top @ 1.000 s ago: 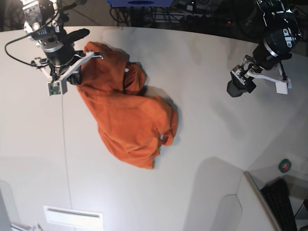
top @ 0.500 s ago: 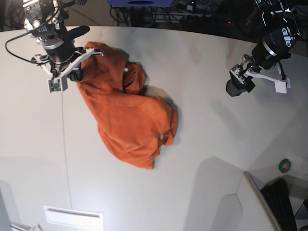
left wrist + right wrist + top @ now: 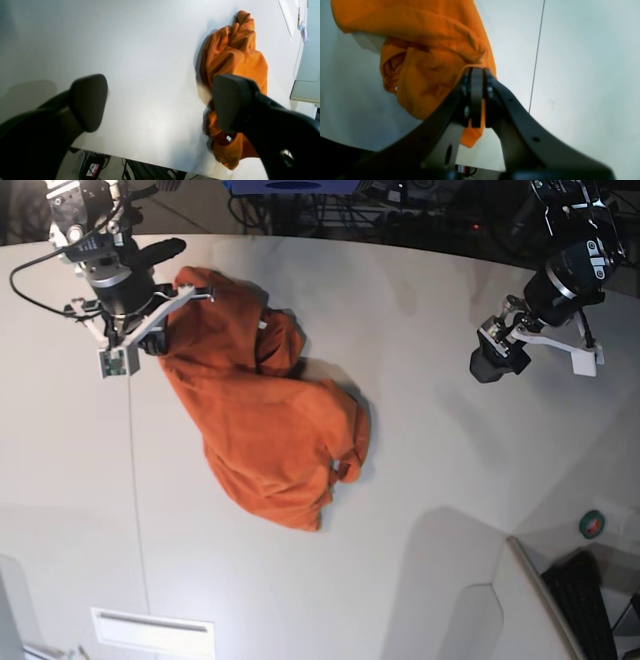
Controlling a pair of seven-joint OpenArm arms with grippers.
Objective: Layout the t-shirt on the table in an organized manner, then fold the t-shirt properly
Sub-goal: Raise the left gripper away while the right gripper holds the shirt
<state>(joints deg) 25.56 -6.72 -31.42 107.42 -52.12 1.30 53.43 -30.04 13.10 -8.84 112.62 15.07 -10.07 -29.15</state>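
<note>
Left wrist view: your left claw (image 3: pixel 155 105) gapes wide over bare table (image 3: pixel 140 50), the t-shirt (image 3: pixel 232 65) bunched beyond its right finger. Right wrist view: your right claw (image 3: pixel 476 100) is clamped on cloth. Base view: shirt crumpled beside that claw.

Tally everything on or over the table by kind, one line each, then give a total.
Orange t-shirt: 1
Shut gripper pinching the shirt, right gripper: 1
Open, empty gripper, left gripper: 1
White table: 1
Total: 4
</note>
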